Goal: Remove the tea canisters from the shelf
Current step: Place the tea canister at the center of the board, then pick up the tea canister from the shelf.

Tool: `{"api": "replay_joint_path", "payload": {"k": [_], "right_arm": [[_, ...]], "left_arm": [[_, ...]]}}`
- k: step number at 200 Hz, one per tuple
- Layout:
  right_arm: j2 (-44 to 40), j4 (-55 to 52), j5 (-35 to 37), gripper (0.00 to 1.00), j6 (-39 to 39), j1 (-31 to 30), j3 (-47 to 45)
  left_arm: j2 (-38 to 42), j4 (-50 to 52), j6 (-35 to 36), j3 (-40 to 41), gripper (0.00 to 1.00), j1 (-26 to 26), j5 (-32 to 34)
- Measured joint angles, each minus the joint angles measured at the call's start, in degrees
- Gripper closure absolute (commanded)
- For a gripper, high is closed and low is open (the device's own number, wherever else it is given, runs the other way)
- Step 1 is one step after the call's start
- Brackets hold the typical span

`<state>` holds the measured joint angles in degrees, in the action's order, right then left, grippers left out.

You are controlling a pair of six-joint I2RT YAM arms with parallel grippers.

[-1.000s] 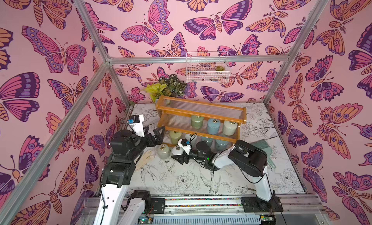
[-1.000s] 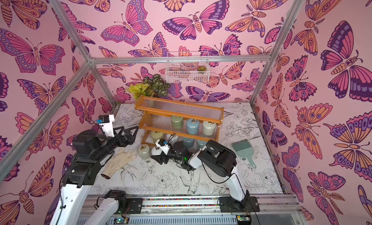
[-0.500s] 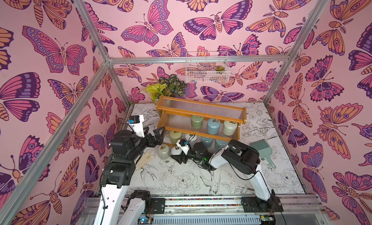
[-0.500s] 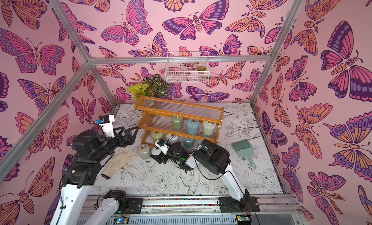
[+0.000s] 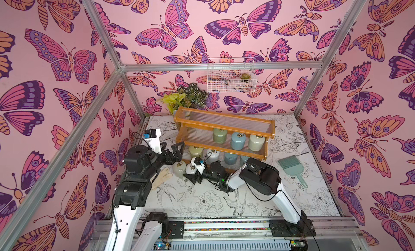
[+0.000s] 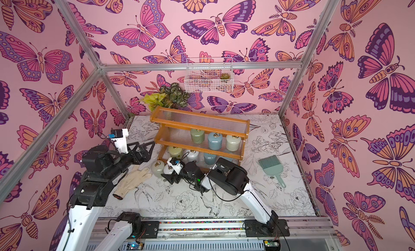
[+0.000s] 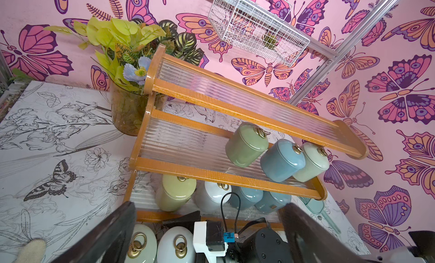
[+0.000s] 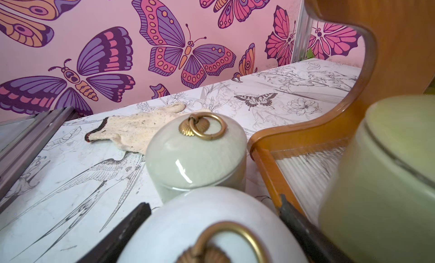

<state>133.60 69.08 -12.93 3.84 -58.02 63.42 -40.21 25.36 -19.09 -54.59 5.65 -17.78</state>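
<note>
The wooden shelf holds a green, a blue and a cream tea canister on its middle tier. Several more stand on the bottom tier; the top tier is bare. A sage canister and a white canister stand side by side on the table before the shelf's left end. My right gripper is open, one finger on each side of the white canister. My left gripper hangs open above them, holding nothing.
A cream work glove lies left of the two table canisters. A green hand brush lies right of the shelf. A vase of plants stands behind the shelf's left end. A white wire basket hangs on the back wall.
My right gripper has carried the white canister a little left, beside the sage one, and its jaws have widened. The right elbow has shifted. The left arm has not moved.
</note>
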Motion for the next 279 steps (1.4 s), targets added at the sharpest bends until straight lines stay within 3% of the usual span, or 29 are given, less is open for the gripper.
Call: {"api": "replay_joint_path", "payload": {"k": [31,99,146,180,211,241,279], "right_arm": [[2.12,0.04,0.48,0.00,-0.28,-0.39,3.32],[2.84,-1.62,1.40,0.01,-0.42,-0.46,5.51],[-4.04,-4.85,1.29,0.01,-0.70,-0.37,0.72],[-13.53,-7.19,0.44,0.01,-0.94,0.07,-3.04],[-29.33,-18.99,-0.33,0.01,-4.63,0.35,-4.35],[-44.46,-31.78,1.33,0.01,-10.23,0.63,-1.03],[-56.63,-47.98,5.66,0.01,-16.13,3.28,7.80]], "left_arm": [[-0.44,0.00,-0.07,0.00,0.00,0.02,-0.22],[-1.90,-0.02,-0.68,0.00,0.00,0.00,1.22],[-2.43,-0.11,-0.70,-0.04,0.00,0.02,2.01],[-3.23,-0.72,-0.57,-0.07,0.00,0.02,2.64],[-2.82,-2.49,1.03,-0.11,0.00,0.02,6.19],[-2.64,-4.39,3.13,-1.07,0.00,0.00,8.76],[-9.64,-6.01,4.00,-6.93,0.00,0.00,5.40]]}}
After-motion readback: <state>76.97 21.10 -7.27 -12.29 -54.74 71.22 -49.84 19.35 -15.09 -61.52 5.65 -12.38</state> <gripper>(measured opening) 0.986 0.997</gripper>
